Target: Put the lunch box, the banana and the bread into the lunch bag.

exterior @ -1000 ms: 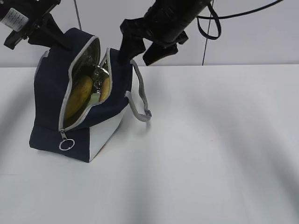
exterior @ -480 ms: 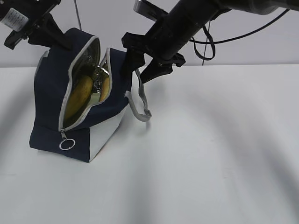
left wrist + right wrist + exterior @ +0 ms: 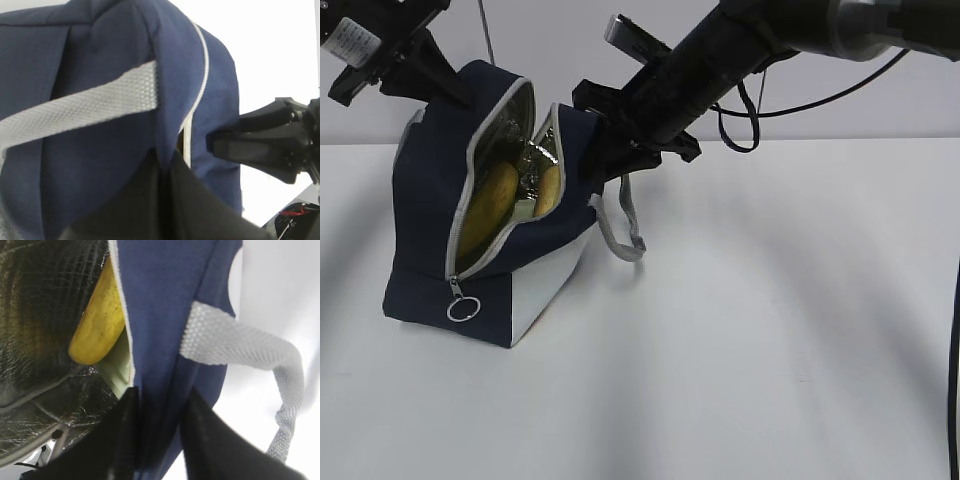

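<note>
- White table [image 3: 770, 330] carries the lunch bag [image 3: 430, 270], unzipped, with the banana [image 3: 100, 320] inside.
- Right gripper [image 3: 157, 435] pinches the bag's blue wall beside the opening.
- Left gripper [image 3: 162, 195] is closed on the far top fabric.

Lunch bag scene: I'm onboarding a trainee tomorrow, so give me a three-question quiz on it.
1. True or false: the lunch bag is zipped shut.
2. What does the right gripper pinch? A) grey strap handle B) navy fabric beside the zipper opening C) zipper ring pull
3. Which lining shows inside the bag?

Key: 1 false, it gapes open. 2 B. 3 silver foil lining.
</note>
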`<state>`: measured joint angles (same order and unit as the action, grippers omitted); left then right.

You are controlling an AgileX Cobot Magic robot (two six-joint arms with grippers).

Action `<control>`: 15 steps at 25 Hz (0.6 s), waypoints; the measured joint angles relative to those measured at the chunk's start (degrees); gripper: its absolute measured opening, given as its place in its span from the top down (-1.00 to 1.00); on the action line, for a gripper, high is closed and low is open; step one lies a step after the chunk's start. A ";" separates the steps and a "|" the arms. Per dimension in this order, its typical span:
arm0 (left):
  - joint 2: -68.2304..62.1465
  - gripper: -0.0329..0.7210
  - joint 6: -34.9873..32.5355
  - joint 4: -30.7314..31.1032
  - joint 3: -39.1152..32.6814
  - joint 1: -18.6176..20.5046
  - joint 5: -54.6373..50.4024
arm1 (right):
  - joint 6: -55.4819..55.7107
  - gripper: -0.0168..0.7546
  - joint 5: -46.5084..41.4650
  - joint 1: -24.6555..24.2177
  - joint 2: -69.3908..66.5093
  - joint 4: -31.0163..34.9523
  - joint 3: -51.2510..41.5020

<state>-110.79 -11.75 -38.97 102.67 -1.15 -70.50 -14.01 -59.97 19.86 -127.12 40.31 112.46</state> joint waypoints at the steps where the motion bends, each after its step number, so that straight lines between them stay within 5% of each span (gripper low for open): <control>1: 0.00 0.92 0.00 0.04 0.00 0.00 0.00 | -0.31 0.58 0.11 0.00 0.00 0.05 0.00; 5: 0.00 0.92 0.00 0.29 0.00 0.00 0.00 | -2.63 0.95 0.11 0.00 0.00 0.14 0.00; 15: 0.00 0.92 0.00 -3.51 0.00 -1.36 0.10 | -5.06 0.98 -9.43 -0.69 2.41 -2.95 6.49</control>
<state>-110.79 -11.75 -42.48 102.67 -2.51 -70.40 -19.07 -69.40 19.18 -124.71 37.36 118.95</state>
